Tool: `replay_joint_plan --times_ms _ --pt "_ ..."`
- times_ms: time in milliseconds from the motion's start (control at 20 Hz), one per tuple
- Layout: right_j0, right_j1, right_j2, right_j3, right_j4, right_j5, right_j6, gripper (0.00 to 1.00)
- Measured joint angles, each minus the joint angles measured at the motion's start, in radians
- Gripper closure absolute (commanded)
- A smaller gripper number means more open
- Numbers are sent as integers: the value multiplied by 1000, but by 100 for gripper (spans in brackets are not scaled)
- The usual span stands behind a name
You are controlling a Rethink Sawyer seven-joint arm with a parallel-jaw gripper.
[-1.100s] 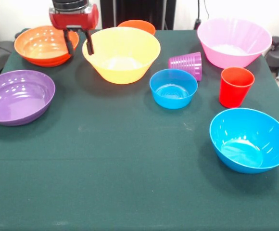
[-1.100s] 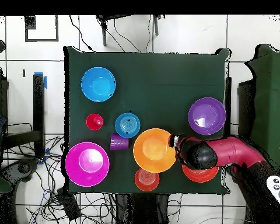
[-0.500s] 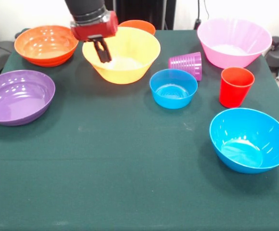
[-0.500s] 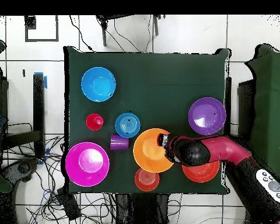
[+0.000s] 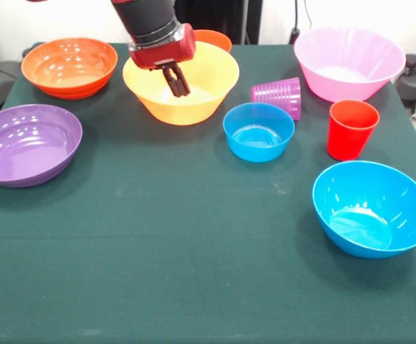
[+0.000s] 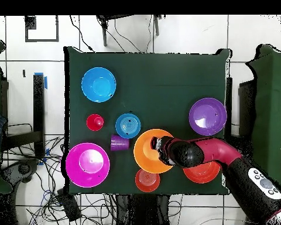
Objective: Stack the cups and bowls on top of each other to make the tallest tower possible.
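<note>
1. Inside the large orange bowl (image 5: 181, 80), over its middle: the tool (image 5: 175, 81), fingers drawn close together, nothing seen between them.
2. Small orange bowl (image 5: 209, 38) just behind that bowl; red-orange bowl (image 5: 68, 67) on the arm's side of it.
3. Purple cup (image 5: 279, 96) on its side, between large orange bowl and pink bowl (image 5: 348, 61).
4. Small blue bowl (image 5: 258, 131), red cup (image 5: 351, 128), large blue bowl (image 5: 372, 207), purple bowl (image 5: 27, 143) sit apart on the counter (image 5: 179, 244).
</note>
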Motion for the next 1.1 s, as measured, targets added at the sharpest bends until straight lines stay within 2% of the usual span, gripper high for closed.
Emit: replay_joint_plan --times_ms 550,1100 --pt "1 8 12 0 -1 0 0 100" --pt "17 116 -11 -7 -49 0 0 100"
